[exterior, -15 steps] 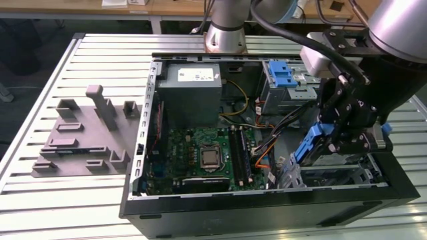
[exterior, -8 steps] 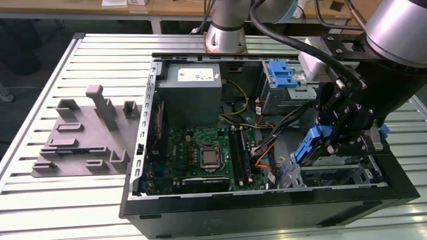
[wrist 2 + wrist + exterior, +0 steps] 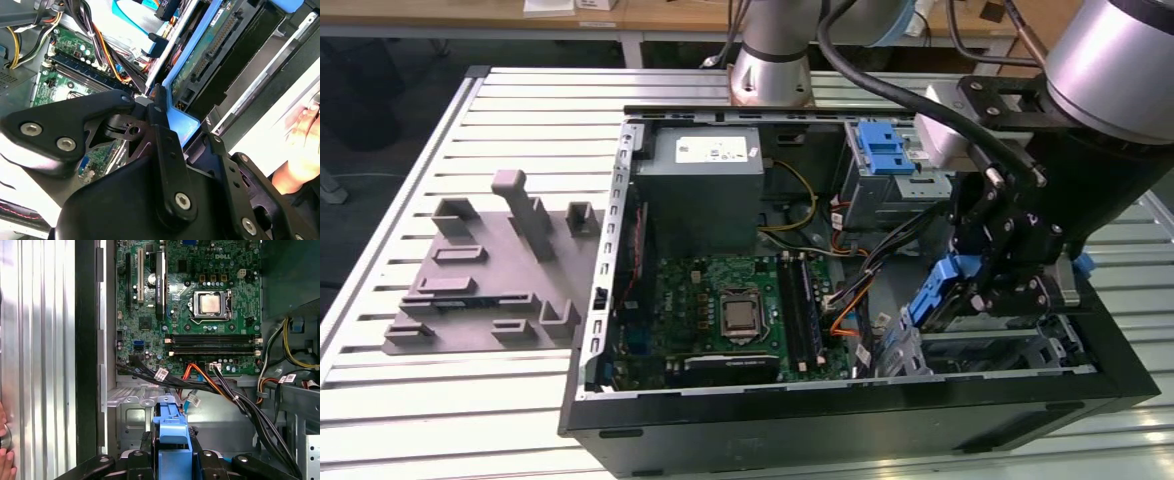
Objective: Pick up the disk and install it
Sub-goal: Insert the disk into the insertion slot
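Blue-railed disk clamped on edge in claw, long axis steeply tilted, lower end over drive bay

One camera stood off my arm; two rode on my wrist.
The exterior view looked down at a slant from well back, taking in the open case, most of the table and my arm above them. The first wrist view faced straight down into the case from close, past my gripper and the disk it held, onto the motherboard. The second wrist view sat nearer still, looking slantwise along one finger at the disk's edge. All three shared the motherboard and the disk.
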### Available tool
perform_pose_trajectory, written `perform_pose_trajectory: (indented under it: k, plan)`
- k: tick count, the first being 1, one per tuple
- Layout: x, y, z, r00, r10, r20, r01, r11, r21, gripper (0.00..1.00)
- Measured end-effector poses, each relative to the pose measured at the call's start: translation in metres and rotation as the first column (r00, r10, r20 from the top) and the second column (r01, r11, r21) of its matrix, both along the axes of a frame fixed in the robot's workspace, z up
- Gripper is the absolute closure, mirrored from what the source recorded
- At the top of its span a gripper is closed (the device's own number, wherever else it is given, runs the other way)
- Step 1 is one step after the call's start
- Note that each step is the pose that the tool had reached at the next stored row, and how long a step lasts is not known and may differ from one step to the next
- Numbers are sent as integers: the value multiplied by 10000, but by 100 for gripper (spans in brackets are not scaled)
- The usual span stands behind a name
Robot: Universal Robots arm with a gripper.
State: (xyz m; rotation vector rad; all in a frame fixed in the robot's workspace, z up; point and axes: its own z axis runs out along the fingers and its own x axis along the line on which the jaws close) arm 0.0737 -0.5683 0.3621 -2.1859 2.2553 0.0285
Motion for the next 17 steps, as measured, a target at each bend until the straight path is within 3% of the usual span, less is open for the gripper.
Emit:
perform_pose_trajectory:
  k: [9, 17]
  plan:
    - [0, -1, -53, 10000, 0, 0, 0, 10000, 2, 64]
    - [0, -1, -55, 10000, -1, 0, 1, 10000, 2, 64]
